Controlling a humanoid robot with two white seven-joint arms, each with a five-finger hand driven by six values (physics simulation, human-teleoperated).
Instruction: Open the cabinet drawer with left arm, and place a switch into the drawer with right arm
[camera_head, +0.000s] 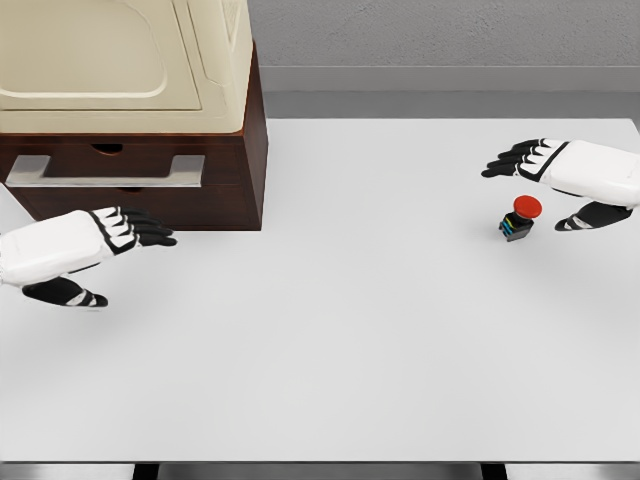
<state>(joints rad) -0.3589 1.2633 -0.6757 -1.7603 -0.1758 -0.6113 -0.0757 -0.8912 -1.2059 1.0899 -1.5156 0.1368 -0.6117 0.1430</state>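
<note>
The left hand is the closest thing to the camera, hanging over the desk near its left edge, palm sort of sideways with the black fingers stretched out flat and the thumb dropped underneath, so it's relaxed and holding nothing. Its fingertips point right, past the front of the cabinet, which sits at the far left corner of the desk: dark brown wood body with a cream-colored rounded top on it. The drawer front faces the camera and looks pushed in flush, with a flat silver handle across it, and the hand is just below and in front of that handle without touching it. Over on the right side, near the right edge, there's the switch, a little thing with a red mushroom button on a dark base, standing upright on the desk. The right hand hovers right beside it, fingers spread out above and the thumb down next to the switch, loose and not gripping anything as far as I can see.
</note>
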